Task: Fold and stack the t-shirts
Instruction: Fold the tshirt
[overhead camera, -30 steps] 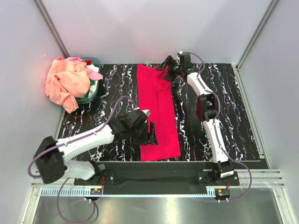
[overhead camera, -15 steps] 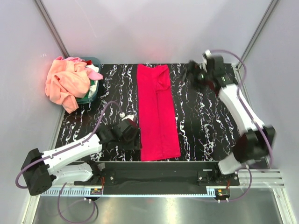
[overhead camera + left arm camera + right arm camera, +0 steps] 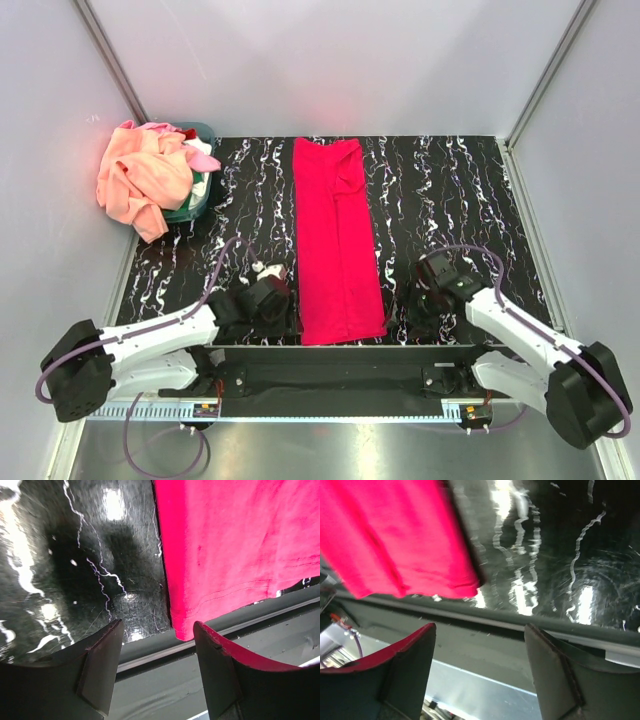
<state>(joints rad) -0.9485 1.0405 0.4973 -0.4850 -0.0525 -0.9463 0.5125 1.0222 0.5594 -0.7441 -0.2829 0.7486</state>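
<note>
Crimson t-shirt [image 3: 338,240]: folded lengthwise into narrow strip, centre of marbled table [image 3: 450,200]; crosswise folds pending. Other t-shirts [image 3: 145,178]: unfolded, heaped on teal basket [image 3: 203,131]. Left gripper [image 3: 157,627], right gripper [image 3: 480,627]: open, empty, flanking near hem.

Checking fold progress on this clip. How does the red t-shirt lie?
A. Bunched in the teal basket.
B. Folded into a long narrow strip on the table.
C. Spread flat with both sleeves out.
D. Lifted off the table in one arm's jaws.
B: the red t-shirt lies flat as a long narrow strip on the table, running from its far edge to its near edge.
</note>
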